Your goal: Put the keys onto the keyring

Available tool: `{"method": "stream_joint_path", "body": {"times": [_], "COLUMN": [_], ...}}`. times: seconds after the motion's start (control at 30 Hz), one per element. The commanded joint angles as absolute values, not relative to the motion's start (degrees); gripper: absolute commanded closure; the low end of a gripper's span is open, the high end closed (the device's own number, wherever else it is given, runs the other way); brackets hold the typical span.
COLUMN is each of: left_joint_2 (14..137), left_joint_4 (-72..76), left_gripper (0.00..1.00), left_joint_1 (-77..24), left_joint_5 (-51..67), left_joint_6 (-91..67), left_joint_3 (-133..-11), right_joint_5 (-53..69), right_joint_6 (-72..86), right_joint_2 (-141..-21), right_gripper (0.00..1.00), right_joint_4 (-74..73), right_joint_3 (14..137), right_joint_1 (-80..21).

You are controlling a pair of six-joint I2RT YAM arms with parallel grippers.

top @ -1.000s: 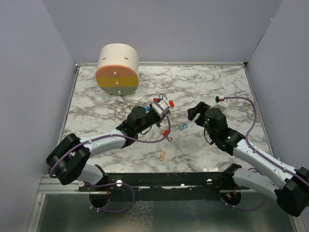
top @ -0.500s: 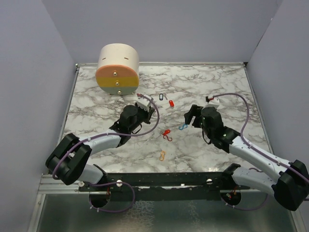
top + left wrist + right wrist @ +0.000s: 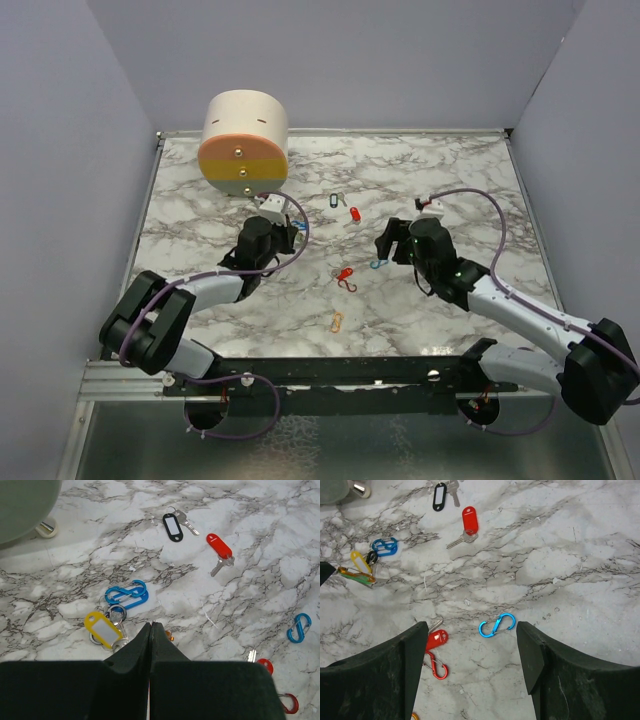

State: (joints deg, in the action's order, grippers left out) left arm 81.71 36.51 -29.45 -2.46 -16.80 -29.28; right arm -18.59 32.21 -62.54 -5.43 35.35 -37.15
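My left gripper (image 3: 151, 625) is shut, its tips just right of a bunch of a yellow tag (image 3: 102, 629), steel rings and a blue clip (image 3: 126, 592). An orange bit (image 3: 170, 636) pokes out beside the fingers; I cannot tell if it is pinched. Farther off lie a black-tagged key (image 3: 173, 526) and a red-tagged key (image 3: 220, 546). My right gripper (image 3: 471, 626) hangs open over a second blue clip (image 3: 497, 624), which lies on the marble between its fingers. A red tag (image 3: 436, 640) and a red clip (image 3: 438, 668) lie by its left finger.
A big cream-and-orange cylinder (image 3: 244, 143) stands at the back left of the marble table (image 3: 450, 180). An orange clip (image 3: 336, 321) lies near the front edge. Grey walls close the sides and back. The left gripper (image 3: 285, 228) and right gripper (image 3: 388, 243) are two to three hand widths apart.
The left arm has moved down to the left with its jaws shut. The right gripper has moved left over the blue clip, still open.
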Motion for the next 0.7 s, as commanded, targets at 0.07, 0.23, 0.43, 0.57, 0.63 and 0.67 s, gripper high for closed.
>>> {"method": "stream_joint_path", "body": {"times": [0.07,0.23,0.43,0.57,0.63,0.67], "left_joint_2": [82.89,82.29,79.68,78.45,77.9,77.62], "left_joint_4": [35.48,34.55,33.48,32.27,31.77,31.61], "left_gripper": [0.94,0.54,0.29,0.18,0.15,0.14], "left_joint_1": [-27.97,-27.61,-27.6,-27.6,-27.6,-27.64], "left_joint_5": [-3.65,-4.54,-4.79,-3.1,-1.69,-0.96], "left_joint_6": [-19.83,-20.21,-20.56,-21.72,-22.43,-23.02], "left_joint_3": [-29.34,-29.35,-29.07,-29.49,-29.57,-29.49], "right_joint_5": [-15.2,-13.46,-13.07,-13.16,-13.11,-13.01], "right_joint_6": [30.36,29.53,29.62,29.45,29.0,28.33], "right_joint_2": [-64.41,-66.13,-66.94,-67.69,-68.45,-68.99], "right_gripper": [0.3,0.31,0.31,0.31,0.32,0.32], "right_joint_4": [-4.79,-5.24,-5.3,-5.19,-5.07,-4.8], "right_joint_3": [38.63,39.21,39.45,39.67,40.12,40.51], "right_joint_1": [-37.44,-37.44,-37.44,-37.42,-37.44,-37.43]}}
